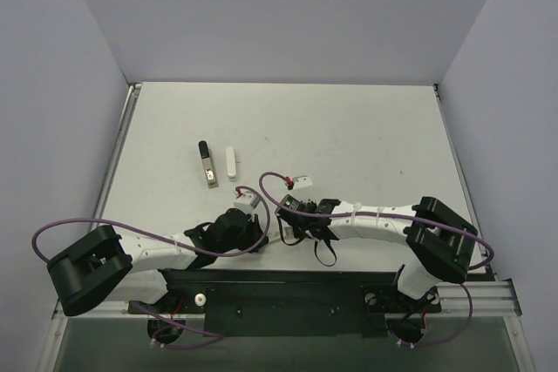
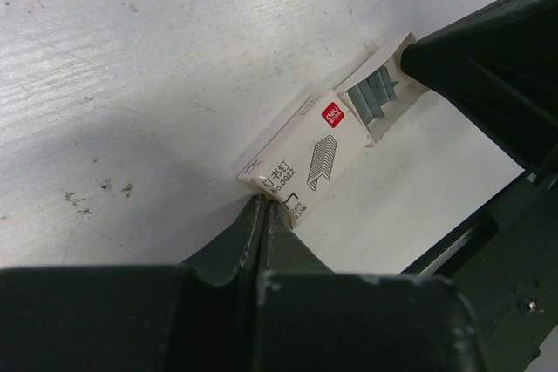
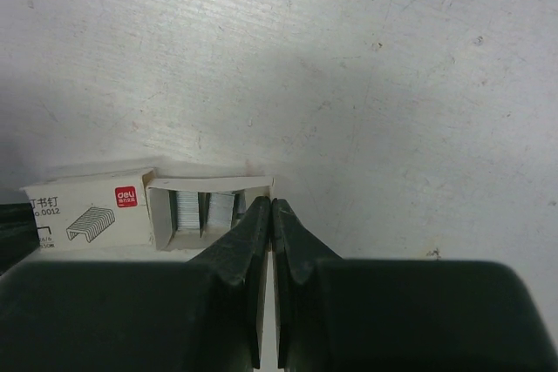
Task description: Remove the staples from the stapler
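The stapler lies apart from both arms in the top view, as a black-and-silver base bar (image 1: 207, 165) and a white top bar (image 1: 231, 163) side by side. A small white staple box (image 1: 248, 200) sits between my grippers. My left gripper (image 2: 264, 202) is shut on the near corner of the box sleeve (image 2: 305, 158). My right gripper (image 3: 271, 206) is shut on the end wall of the pulled-out tray (image 3: 209, 185). Grey staples (image 3: 205, 213) lie in that tray, and they also show in the left wrist view (image 2: 375, 93).
A small white camera with a red plug sits on the right wrist. The right gripper's dark fingers (image 2: 488, 67) fill the left wrist view's right side. Purple cables loop over both arms. A metal rail (image 1: 118, 154) edges the table on the left.
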